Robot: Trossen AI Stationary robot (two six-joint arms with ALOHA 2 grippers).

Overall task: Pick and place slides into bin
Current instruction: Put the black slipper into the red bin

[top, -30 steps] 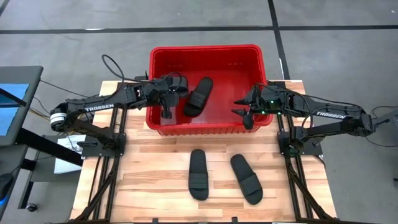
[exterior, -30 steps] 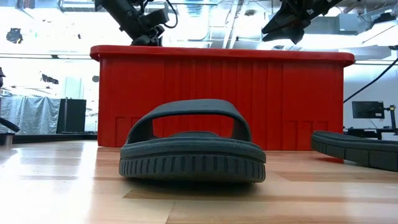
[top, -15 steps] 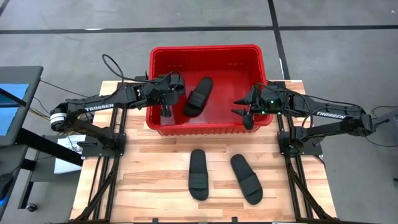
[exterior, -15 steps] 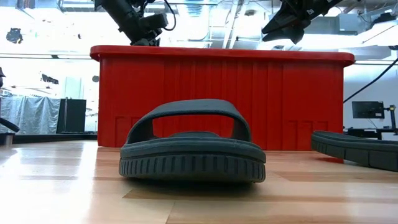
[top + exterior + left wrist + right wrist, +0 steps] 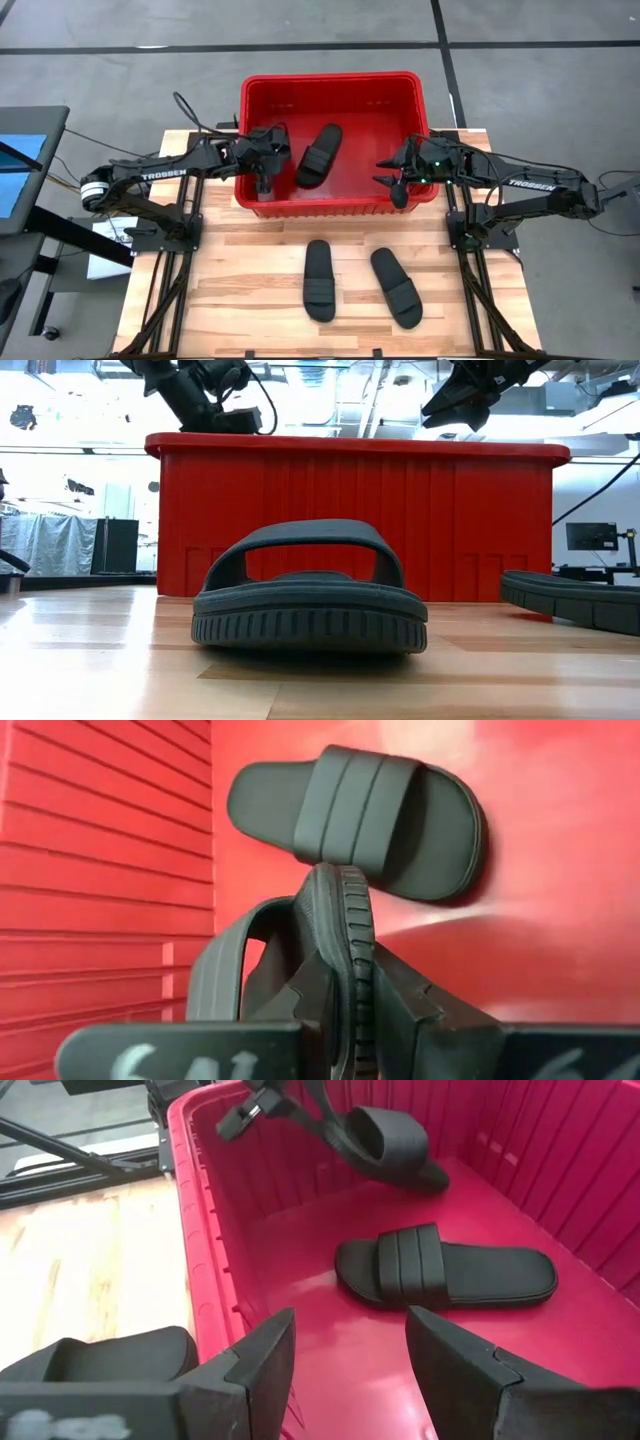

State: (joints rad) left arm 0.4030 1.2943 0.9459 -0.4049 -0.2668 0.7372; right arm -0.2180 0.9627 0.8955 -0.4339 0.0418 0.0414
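**Ana:** Slides: how many are in the bin (image 5: pixel 330 80) so far?

**Ben:** One lies flat on the floor of the bin (image 5: pixel 445 1270), just ahead of and below the left gripper (image 5: pixel 265 182). That gripper is clenched on the sole edge of a second slide (image 5: pixel 345 935), which hangs inside the bin near its left wall, not let go yet.

**Ana:** And the right gripper (image 5: pixel 392 180)?

**Ben:** It hovers over the bin's right front corner with fingers (image 5: pixel 265 1360) partly open, carrying nothing. The flat slide sits well ahead of it, across the bin floor.

**Ana:** What remains?

**Ben:** Two slides rest on the table, one (image 5: pixel 318 278) beside the other (image 5: pixel 396 286), both outside the bin and on its near side, well in front of the grippers. By my judgement the job is about halfway: release the held one, then fetch those two.
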